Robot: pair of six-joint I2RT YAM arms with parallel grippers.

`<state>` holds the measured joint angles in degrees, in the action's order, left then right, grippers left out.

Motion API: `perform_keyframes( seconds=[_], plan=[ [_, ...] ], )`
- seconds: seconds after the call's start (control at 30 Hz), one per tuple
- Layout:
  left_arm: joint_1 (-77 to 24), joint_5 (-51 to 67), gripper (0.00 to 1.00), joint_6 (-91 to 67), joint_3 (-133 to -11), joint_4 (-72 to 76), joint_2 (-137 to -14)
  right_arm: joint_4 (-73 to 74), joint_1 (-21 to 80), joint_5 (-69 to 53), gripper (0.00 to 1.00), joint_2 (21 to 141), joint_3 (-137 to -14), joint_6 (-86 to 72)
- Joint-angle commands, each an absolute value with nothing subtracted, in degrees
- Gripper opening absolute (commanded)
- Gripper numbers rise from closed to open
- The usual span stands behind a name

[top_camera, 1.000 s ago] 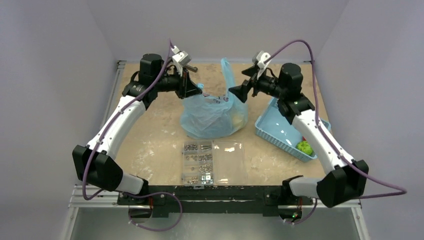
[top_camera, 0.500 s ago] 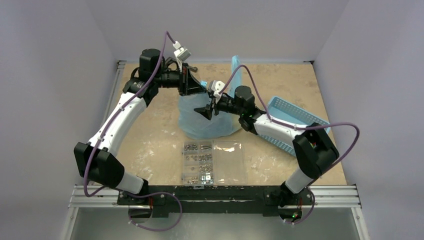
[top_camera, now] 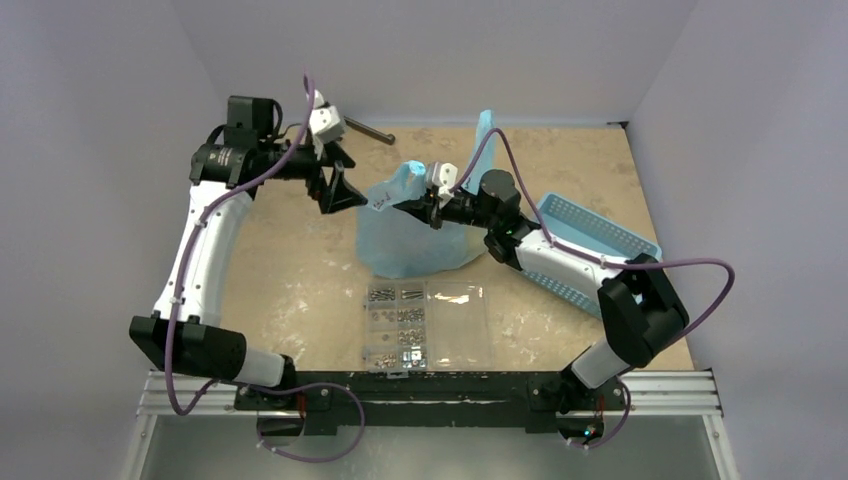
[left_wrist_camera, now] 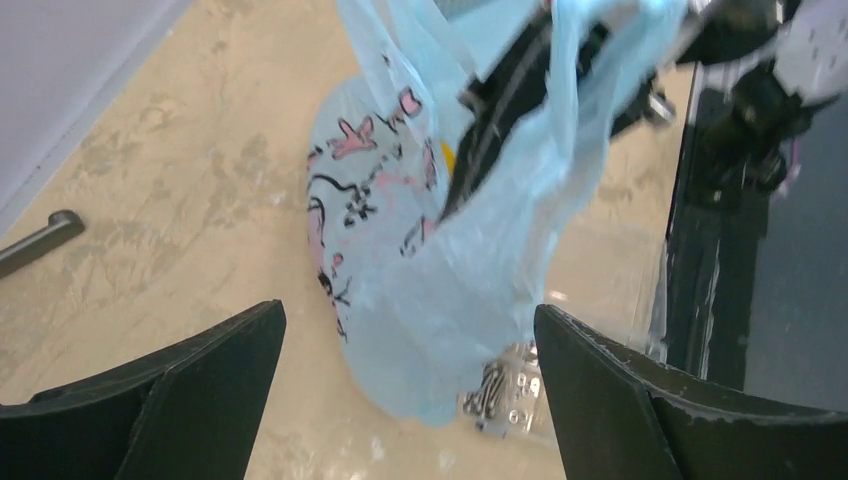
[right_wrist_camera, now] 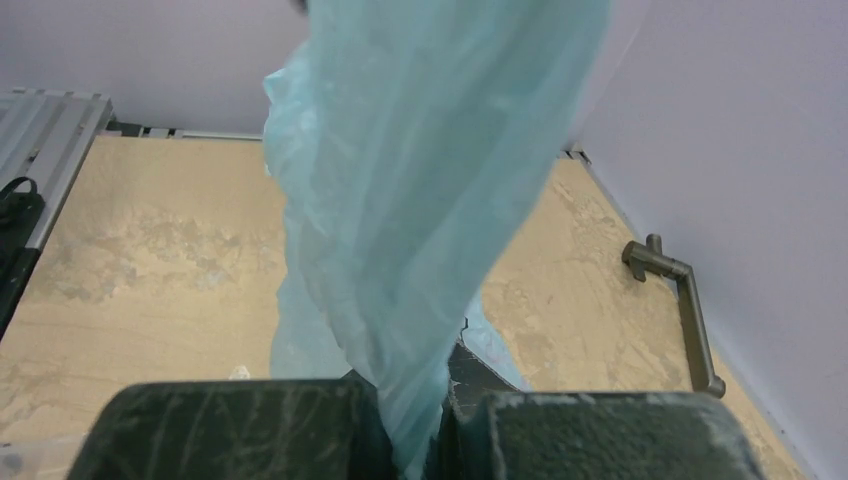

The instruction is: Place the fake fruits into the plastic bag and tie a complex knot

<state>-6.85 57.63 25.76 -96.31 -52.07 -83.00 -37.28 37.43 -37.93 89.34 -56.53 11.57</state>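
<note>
Pinching a handle of the plastic bag, right tool; left tool wide, empty

Thin translucent plastic bag, matt mottled tabletop, perhaps metal handle

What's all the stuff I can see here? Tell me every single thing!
plastic bag: one, light blue with pink and black print, middle of the table.
fake fruit: one showing, yellow, inside the bag.
basket: one, blue, right of the bag.
screw box: one, clear, in front of the bag.
metal handle: one, grey, at the back.
table: one, tan.
left claw: black, open, beside the bag.
right claw: black, shut on the bag's handle.
</note>
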Motion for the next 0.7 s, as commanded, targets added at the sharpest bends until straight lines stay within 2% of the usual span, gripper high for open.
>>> perform_keyframes(
  seconds=[0.0,0.17,0.33,0.37,0.4,0.43,0.47,0.5,0.6,0.67],
  plan=[
    [-7.8,53.0,0.95,49.5,-90.4,-66.7,-78.8,-38.7,35.4,-43.6,0.00,87.8,-56.5,10.2],
    [-12.3,50.2,0.89,53.0,-86.7,-64.9,-78.7,-37.7,35.1,-45.2,0.00,87.7,-55.7,10.2],
    [-15.9,47.5,0.58,43.4,-82.6,-49.9,-79.2,-38.1,35.1,-45.8,0.02,88.4,-55.8,9.1],
    [-16.5,47.2,0.45,41.7,-81.7,-47.1,-79.2,-38.0,35.1,-46.2,0.06,88.7,-55.9,9.1],
    [-16.9,47.4,0.28,39.7,-81.3,-44.8,-79.5,-37.5,35.1,-46.7,0.16,88.9,-56.1,9.0],
    [-17.1,47.8,0.09,38.0,-81.2,-43.2,-79.7,-36.4,35.0,-47.1,0.30,89.1,-56.4,9.0],
    [-17.1,48.3,0.00,36.2,-81.2,-41.7,-80.0,-35.2,34.8,-47.0,0.43,88.9,-56.4,9.1],
    [-17.1,49.0,0.00,34.6,-81.2,-40.4,-80.3,-34.6,34.5,-47.1,0.51,88.6,-56.0,8.8],
    [-17.1,51.0,0.00,29.9,-81.1,-38.6,-81.4,-36.4,34.3,-46.6,0.67,87.5,-53.7,5.1],
    [-17.2,52.2,0.00,24.7,-80.0,-35.4,-81.7,-41.8,35.5,-45.6,0.72,88.3,-52.3,1.0]
  ],
)
